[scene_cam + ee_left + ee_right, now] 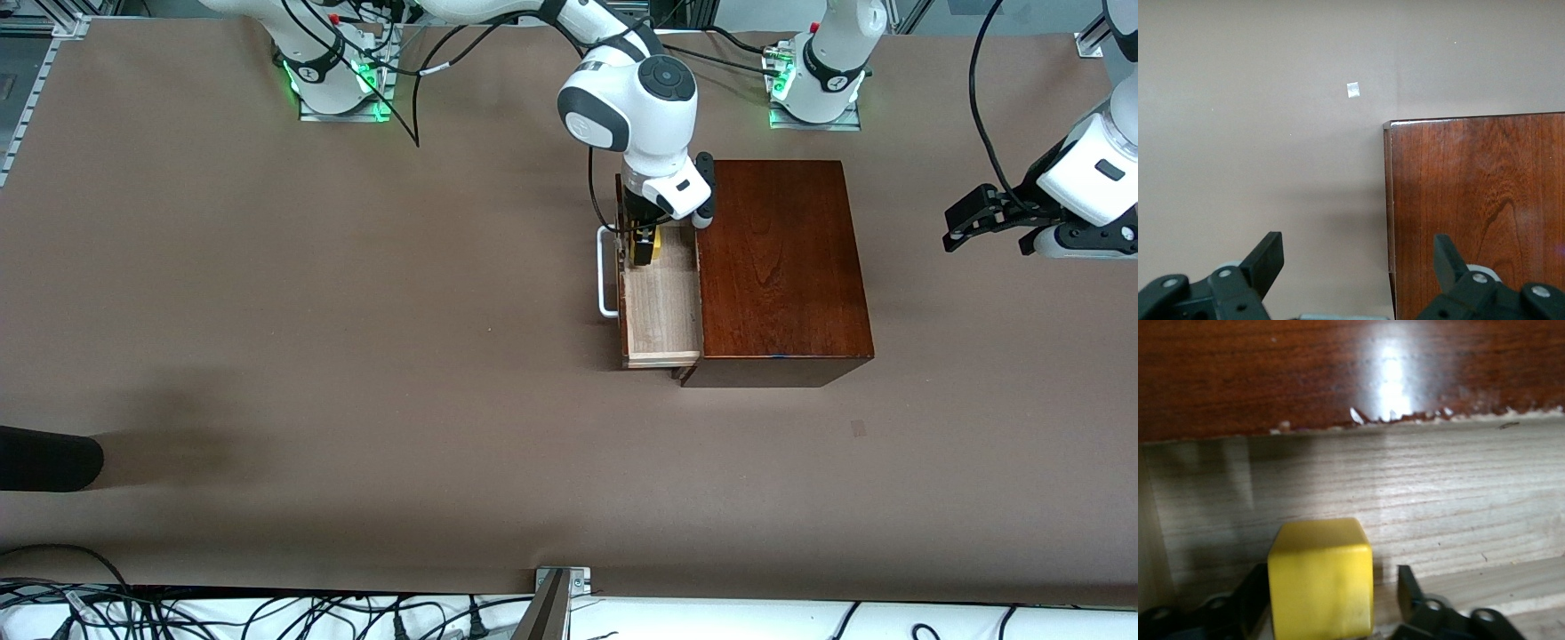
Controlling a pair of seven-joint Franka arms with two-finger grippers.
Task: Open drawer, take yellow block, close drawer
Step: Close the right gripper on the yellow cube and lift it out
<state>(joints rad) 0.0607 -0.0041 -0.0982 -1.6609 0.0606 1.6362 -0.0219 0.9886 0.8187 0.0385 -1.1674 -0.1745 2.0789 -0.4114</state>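
The drawer (pixel 662 307) stands pulled out of the dark mahogany box (pixel 782 267), its white handle (pixel 606 271) toward the right arm's end of the table. The yellow block (pixel 654 244) sits on the drawer's pale floor at the end farther from the front camera. My right gripper (pixel 642 249) is down in the drawer, open, with its fingers on either side of the block. In the right wrist view the block (pixel 1319 580) fills most of the gap; one finger (pixel 1408 587) stands a little clear of it. My left gripper (pixel 956 233) waits open and empty in the air.
The left wrist view shows the box's top (pixel 1478 200), bare table and a small tape mark (pixel 1353 90), with the left gripper (pixel 1358 260) open. A black object (pixel 44 458) lies at the table's edge toward the right arm's end, nearer the front camera.
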